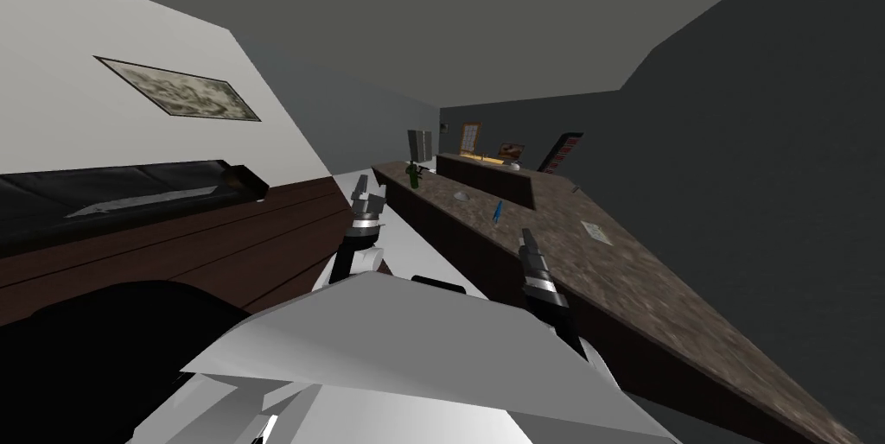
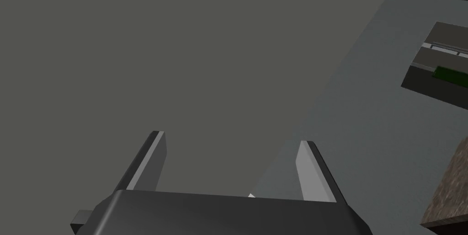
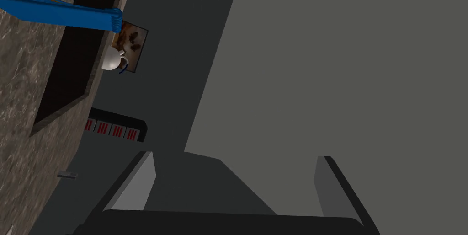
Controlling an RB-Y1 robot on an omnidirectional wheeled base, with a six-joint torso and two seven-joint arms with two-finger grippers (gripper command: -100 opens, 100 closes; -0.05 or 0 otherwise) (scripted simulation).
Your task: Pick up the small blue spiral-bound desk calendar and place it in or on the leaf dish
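The small blue calendar (image 1: 498, 211) stands on the long brown stone counter (image 1: 622, 283), a short way beyond my right gripper (image 1: 527, 240). In the right wrist view the blue calendar (image 3: 59, 10) shows off to the side of the open right gripper (image 3: 235, 173), apart from it, with nothing between the fingers. A small pale grey dish-like thing (image 1: 462, 195), too small to tell its shape, lies on the counter just past the calendar. My left gripper (image 1: 367, 197) is raised beside the counter's near edge; the left gripper (image 2: 228, 154) is open and empty.
A green bottle (image 1: 414, 175) stands at the counter's far end. A flat pale item (image 1: 596, 231) lies right of the calendar. A raised dark ledge (image 1: 484, 175) with a white jug (image 3: 112, 58) runs behind it. A black sofa (image 1: 121, 193) stands to my left.
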